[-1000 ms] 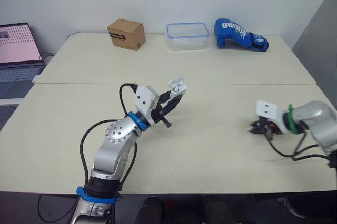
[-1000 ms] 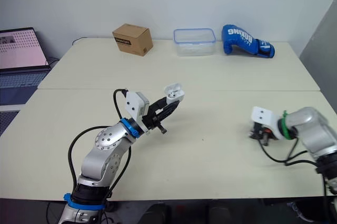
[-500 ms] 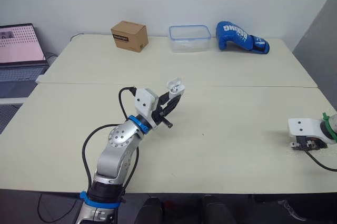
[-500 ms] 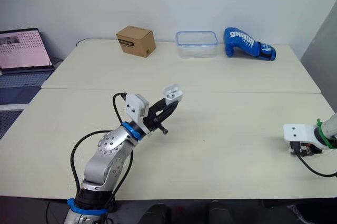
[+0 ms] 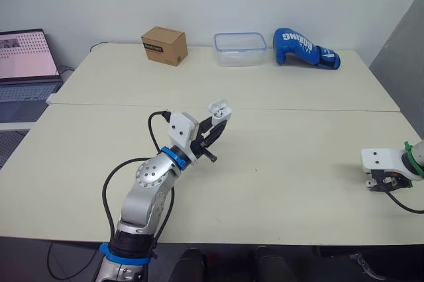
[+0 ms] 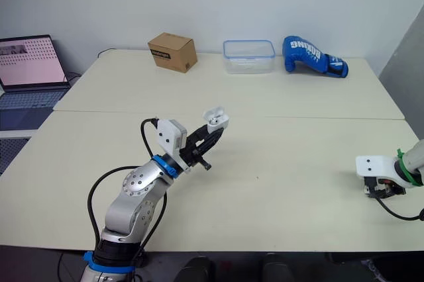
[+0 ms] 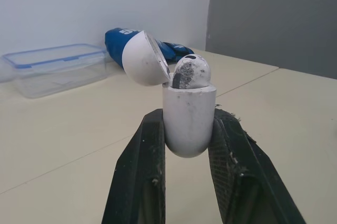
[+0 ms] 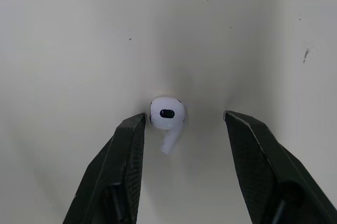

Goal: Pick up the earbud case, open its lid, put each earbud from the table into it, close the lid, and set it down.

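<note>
**A:** Where do things stand?

**B:** Just left of centre in the head view, the left claw (image 5: 216, 122) is clamped on the earbud case (image 7: 188, 124) and holds it above the counter (image 5: 298, 136). The lid (image 7: 142, 58) is tipped back and the first earbud (image 7: 190, 71) is already seated. The second earbud (image 8: 167, 119) lies on the counter at the lower right edge, and the right claw (image 8: 184, 124) is spread wide around it.

**A:** How should it take it?

**B:** I'd centre first, since the bud sits nearer one finger. Then close gently on the round head so it doesn't squirt out.

**A:** What has changed since a second ago?

**B:** The right claw was nearer the middle and has swung out to the edge. The left claw and the case look unchanged.
</note>
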Motion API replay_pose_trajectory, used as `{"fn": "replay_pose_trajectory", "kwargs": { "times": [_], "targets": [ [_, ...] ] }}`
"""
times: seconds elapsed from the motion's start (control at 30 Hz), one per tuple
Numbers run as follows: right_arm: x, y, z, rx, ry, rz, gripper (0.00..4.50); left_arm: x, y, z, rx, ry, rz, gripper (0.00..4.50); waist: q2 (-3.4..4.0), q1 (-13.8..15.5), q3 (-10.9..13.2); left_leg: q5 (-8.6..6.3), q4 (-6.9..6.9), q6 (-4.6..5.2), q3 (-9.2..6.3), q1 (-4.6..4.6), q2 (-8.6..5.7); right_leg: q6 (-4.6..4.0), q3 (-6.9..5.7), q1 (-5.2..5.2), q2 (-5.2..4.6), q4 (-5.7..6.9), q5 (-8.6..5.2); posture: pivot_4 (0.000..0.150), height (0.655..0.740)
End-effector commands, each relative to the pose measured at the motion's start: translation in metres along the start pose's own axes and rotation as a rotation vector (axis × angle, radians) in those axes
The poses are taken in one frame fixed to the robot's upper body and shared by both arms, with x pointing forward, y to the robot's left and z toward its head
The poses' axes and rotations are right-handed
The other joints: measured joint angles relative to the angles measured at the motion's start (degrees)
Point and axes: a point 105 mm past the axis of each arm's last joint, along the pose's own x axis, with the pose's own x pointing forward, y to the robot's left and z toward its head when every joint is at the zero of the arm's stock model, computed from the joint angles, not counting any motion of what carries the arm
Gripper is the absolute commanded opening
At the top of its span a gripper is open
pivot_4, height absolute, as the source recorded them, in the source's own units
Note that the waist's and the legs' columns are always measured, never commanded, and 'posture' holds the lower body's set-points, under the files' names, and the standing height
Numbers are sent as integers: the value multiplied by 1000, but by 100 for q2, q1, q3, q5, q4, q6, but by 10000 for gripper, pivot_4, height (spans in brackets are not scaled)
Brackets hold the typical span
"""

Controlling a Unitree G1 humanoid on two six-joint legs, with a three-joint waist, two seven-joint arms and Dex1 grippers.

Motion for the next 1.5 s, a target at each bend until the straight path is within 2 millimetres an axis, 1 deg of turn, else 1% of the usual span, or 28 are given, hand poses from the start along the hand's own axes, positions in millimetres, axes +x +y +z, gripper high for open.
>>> {"fn": "replay_pose_trajectory", "kwargs": {
  "times": [0.03, 0.23, 0.33, 0.4, 0.47, 0.5, 0.6, 0.67, 0.73, 0.8, 0.87, 0.9, 0.93, 1.0, 1.07, 1.13, 1.23, 1.3, 1.37, 1.5],
  "targets": [
    [15, 12, 3, 13, -7, 82, 24549, 2, -5, 14, 25, -54, -9, 7391, 0, -4, 0, 0, 0, 0, 0, 0, 1, 0, -1, 0, 1, 0, 0, 1500, 7400],
    [16, 13, 4, 37, -12, 89, 24549, 2, -6, 14, 24, -55, -8, 7391, 0, -12, 0, -1, -1, -1, 0, 4, 2, -2, -1, 1, 2, 2, -2, 1500, 7400],
    [16, 11, 8, 51, -27, 89, 18207, 2, -6, 13, 24, -55, -6, 7391, -4, -19, -2, -1, -1, -1, 1, 4, 3, -2, 0, 2, 3, 2, -2, 1500, 7400],
    [16, 12, 8, 46, -26, 91, 11665, 3, -6, 13, 25, -56, -7, 7391, -12, -26, -6, -1, 0, -1, 1, 5, 3, -2, 0, 3, 3, 2, -1, 1500, 7400],
    [16, 12, 8, 41, -27, 92, 4171, 3, -6, 14, 25, -57, -9, 7391, -16, -47, -9, -1, 0, -1, 3, 10, 4, -2, 1, 6, 3, 2, -2, 1500, 7400],
    [16, 12, 9, 37, -32, 90, 3510, 3, -6, 14, 25, -57, -9, 7391, -17, -53, -10, -1, 0, -1, 5, 13, 5, -2, 2, 8, 3, 2, -2, 1500, 7400],
    [17, 12, 12, -8, -41, 85, 3518, 3, -3, 11, 24, -53, -2, 7391, -17, -60, -10, -1, -2, -1, 7, 19, 6, -4, 2, 9, 4, 6, -4, 1500, 7400],
    [17, 12, 16, -7, -72, 91, 3518, 3, -4, 10, 23, -52, -3, 7391, -17, -70, -10, -2, -2, -2, 8, 19, 7, -4, 2, 9, 5, 6, -4, 1500, 7400],
    [14, 10, 34, -25, -166, 91, 3518, 3, -5, 10, 24, -49, -15, 7391, -17, -91, -9, -2, -2, -2, 9, 20, 8, -4, 3, 9, 5, 6, -4, 1500, 7400],
    [3, 1, 70, -40, -332, 62, 3518, 2, -5, 9, 27, -46, -22, 7391, -18, -155, -8, -2, -4, -2, 8, 22, 11, -5, 4, 9, 10, 9, -4, 1500, 7400],
    [-19, -16, 120, 9, -591, -7, 3518, 2, -3, 8, 29, -42, -28, 7391, -18, -248, -3, -2, -8, -2, 10, 31, 18, -5, 13, 9, 20, 13, -4, 1500, 7400],
    [-35, -28, 146, 77, -732, -52, 3518, 2, -2, 7, 31, -41, -33, 7391, -9, -276, 2, -2, -10, -1, 14, 37, 23, -5, 21, 9, 27, 17, -3, 1500, 7400],
    [-51, -34, 167, 131, -853, -68, 3518, 3, -2, 7, 31, -39, -42, 7391, 7, -302, 12, -2, -9, -1, 14, 38, 24, -6, 23, 8, 29, 23, -4, 1500, 7400],
    [-74, -40, 198, 198, -1032, -93, 3518, 5, -3, 7, 28, -36, -65, 7391, 48, -279, 32, -2, -8, -2, 11, 35, 22, -6, 25, 3, 31, 31, -3, 1500, 7400],
    [-99, -43, 232, 255, -1232, -140, 3518, 9, -7, 10, 11, -40, -104, 7391, 47, -203, 32, -1, -9, -2, -8, 19, 19, -7, 8, -3, 31, 28, -4, 1500, 7400],
    [-116, -41, 255, 290, -1367, -176, 3518, 11, -9, 14, 4, -46, -134, 7391, 44, -148, 29, -3, -6, -4, -19, -6, 19, -33, -4, -21, 30, 24, 13, 1500, 7400],
    [-127, -37, 277, 335, -1488, -222, 3518, 16, -7, 18, 1, -50, -159, 7391, 42, -68, 27, -2, -1, -5, -27, -71, 7, -34, -12, -79, 18, 30, 16, 1500, 7400],
    [-132, -33, 290, 360, -1554, -249, 3518, 22, -4, 27, -25, -74, -168, 7391, 42, -49, 27, -1, 5, -6, -22, -108, -2, -30, -10, -112, 5, 33, 21, 1500, 7400],
    [-133, -30, 295, 378, -1576, -264, 3518, 25, -3, 33, -32, -87, -184, 7391, 42, -48, 27, -1, 6, -6, -17, -122, -4, -27, -8, -128, -1, 33, 23, 1500, 7400],
    [-132, -28, 296, 396, -1584, -290, 3518, 27, -2, 37, -26, -90, -203, 7391, 43, -56, 27, -1, 4, -6, -14, -121, -5, -27, -9, -129, 0, 32, 23, 1500, 7400]
  ]
}}
